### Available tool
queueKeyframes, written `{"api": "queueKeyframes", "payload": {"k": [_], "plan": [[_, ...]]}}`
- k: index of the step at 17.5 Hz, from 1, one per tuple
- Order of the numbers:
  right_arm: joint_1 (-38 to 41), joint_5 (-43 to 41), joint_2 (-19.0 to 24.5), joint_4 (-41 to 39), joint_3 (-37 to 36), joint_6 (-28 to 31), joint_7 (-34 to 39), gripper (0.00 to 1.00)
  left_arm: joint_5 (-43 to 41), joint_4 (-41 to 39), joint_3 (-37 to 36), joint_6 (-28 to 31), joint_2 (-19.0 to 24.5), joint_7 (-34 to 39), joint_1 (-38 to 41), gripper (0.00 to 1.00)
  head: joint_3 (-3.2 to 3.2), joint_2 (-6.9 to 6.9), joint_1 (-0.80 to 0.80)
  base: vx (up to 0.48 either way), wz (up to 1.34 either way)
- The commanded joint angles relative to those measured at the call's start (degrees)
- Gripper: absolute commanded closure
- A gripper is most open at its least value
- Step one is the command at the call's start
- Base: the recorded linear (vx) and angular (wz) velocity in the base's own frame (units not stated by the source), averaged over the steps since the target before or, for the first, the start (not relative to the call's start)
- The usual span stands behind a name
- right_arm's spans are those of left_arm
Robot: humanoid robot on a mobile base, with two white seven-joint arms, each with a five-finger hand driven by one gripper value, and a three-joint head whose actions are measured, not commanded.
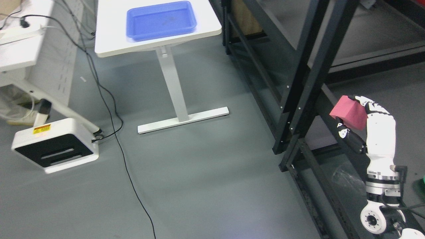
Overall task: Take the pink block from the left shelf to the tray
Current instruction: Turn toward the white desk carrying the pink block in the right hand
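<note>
While right hand point(363, 124) rides at 4 o'clock, fingers clamped on pink block point(348, 112), note block sits clear of black shelf point(298, 83), lifted for carry. You steer toward blue tray point(131, 25) on white table point(109, 39), 11 o'clock, well apart.

Lab, grey floor, black metal shelving point(308, 66), white table point(156, 30), loose cable point(116, 126)
</note>
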Motion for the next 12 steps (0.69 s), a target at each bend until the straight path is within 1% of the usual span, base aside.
{"api": "queueKeyframes", "payload": {"k": [1,6,10,12], "plan": [[-0.2,-0.04,0.33,-0.15,0.59,0.14,0.34,0.97,0.0,-1.0,0.0,0.03,1.0,0.01,1.13,0.0,0.0,0.0,0.0,-0.175,0.68],[-0.37,-0.04,0.33,-0.15,0.59,0.23,0.34,0.97,0.0,-1.0,0.0,0.03,1.0,0.01,1.13,0.0,0.0,0.0,0.0,-0.087,0.53],[-0.37,-0.04,0.33,-0.15,0.59,0.23,0.25,0.96,0.0,-1.0,0.0,0.03,1.0,0.01,1.13,0.0,0.0,0.0,0.0,-0.008,0.26],[-0.37,-0.04,0.33,-0.15,0.59,0.14,0.16,0.96,0.0,-1.0,0.0,0.03,1.0,0.01,1.13,0.0,0.0,0.0,0.0,0.013,-0.01]]}}
